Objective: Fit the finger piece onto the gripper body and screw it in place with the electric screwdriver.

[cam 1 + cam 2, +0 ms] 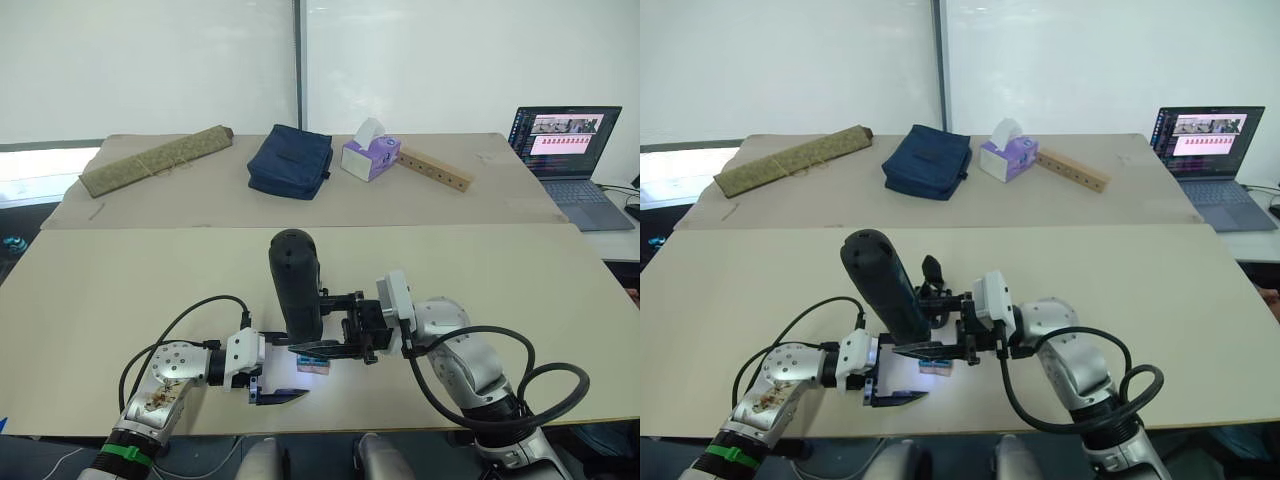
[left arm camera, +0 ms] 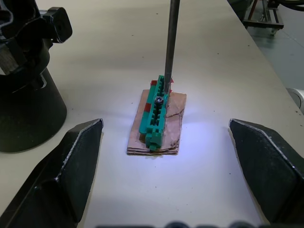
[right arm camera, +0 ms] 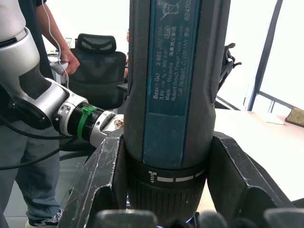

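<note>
The right end effector [image 1: 345, 335] is closed around the lower part of the electric screwdriver [image 1: 294, 282], its two fingers pressed against either side of the black barrel in the right wrist view, and holds the tool upright over the near part of the desk [image 1: 120, 300]. The thin metal bit [image 2: 171, 40] points down at a small tan-and-green block [image 2: 157, 118] lying on the desk, the tip just off a screw head on the green strip. The left end effector [image 1: 272, 385] sits low on the desk just beside that block, its fingers [image 2: 71, 166] spread wide apart on either side of it and gripping nothing. The gripper body [image 2: 26, 76] stands on its round base close by the block. At the far side of the desk lie a rolled olive mat [image 1: 155, 160], a dark blue pouch [image 1: 291, 160], a tissue box [image 1: 370, 155] and a wooden bar with holes [image 1: 435, 170], with a laptop [image 1: 570, 150] off to the right.
</note>
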### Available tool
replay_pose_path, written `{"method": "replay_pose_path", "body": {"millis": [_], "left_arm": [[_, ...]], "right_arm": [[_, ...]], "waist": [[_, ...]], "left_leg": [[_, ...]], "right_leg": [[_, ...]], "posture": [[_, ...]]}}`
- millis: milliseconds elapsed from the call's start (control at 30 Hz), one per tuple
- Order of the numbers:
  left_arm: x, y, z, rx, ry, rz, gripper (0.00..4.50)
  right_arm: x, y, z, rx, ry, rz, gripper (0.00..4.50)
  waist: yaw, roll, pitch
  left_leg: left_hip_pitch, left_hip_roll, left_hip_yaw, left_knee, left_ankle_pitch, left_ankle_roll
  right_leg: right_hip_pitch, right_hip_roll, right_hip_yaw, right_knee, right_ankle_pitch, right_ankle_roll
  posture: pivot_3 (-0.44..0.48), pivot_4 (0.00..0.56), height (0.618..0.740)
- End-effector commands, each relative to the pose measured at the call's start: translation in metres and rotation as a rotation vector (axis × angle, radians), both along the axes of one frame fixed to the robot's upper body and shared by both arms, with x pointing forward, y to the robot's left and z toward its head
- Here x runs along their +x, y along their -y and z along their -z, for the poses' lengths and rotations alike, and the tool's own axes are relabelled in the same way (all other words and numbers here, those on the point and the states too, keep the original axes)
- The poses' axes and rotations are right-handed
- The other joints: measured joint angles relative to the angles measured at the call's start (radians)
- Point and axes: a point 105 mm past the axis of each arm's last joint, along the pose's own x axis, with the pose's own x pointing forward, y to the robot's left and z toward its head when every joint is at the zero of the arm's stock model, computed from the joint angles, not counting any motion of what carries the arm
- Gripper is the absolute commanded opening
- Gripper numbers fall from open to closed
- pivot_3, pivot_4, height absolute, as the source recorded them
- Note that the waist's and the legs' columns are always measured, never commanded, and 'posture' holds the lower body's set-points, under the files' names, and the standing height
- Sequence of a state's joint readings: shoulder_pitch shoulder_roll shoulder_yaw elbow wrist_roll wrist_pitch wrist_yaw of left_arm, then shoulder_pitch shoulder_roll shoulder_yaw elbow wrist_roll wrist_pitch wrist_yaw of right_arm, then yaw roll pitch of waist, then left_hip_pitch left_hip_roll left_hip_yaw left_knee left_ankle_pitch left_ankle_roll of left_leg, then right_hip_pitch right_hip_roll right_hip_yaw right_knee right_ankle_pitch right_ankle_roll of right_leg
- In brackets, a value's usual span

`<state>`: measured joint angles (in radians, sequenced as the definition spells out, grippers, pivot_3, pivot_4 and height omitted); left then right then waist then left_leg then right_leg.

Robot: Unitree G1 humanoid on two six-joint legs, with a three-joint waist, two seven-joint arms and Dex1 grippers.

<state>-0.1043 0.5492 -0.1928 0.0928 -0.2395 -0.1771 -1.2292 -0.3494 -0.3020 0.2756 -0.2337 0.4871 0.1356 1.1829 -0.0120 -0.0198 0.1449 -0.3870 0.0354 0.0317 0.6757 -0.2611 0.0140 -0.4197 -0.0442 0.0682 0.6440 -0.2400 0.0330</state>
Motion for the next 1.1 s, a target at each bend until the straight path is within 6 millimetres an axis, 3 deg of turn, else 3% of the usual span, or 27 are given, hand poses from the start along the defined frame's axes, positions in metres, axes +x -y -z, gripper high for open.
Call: {"method": "replay_pose_path", "body": {"millis": [33, 1100], "left_arm": [[-0.0028, -0.0055, 0.0217, 0.045, -0.074, -0.038, 4.48], [-0.0014, -0.0027, 0.0226, 0.047, -0.084, -0.033, 4.48]], "right_arm": [[-0.0033, -0.0002, -0.0179, 0.051, 0.088, -0.017, 1.9], [0.001, -0.002, -0.0128, 0.028, 0.079, -0.011, 1.9]], "waist": [[0.0, 0.001, 0.0], [0.001, 0.003, -0.002]], "left_leg": [[0.0, 0.0, 0.0, 0.0, 0.0, 0.0], [0.0, 0.0, 0.002, 0.0, 0.0, 0.0]], "right_leg": [[0.0, 0.0, 0.0, 0.0, 0.0, 0.0], [0.0, 0.0, 0.0, 0.0, 0.0, 0.0]], "posture": [[0.0, 0.15, 0.74], [0.0, 0.15, 0.74]]}}
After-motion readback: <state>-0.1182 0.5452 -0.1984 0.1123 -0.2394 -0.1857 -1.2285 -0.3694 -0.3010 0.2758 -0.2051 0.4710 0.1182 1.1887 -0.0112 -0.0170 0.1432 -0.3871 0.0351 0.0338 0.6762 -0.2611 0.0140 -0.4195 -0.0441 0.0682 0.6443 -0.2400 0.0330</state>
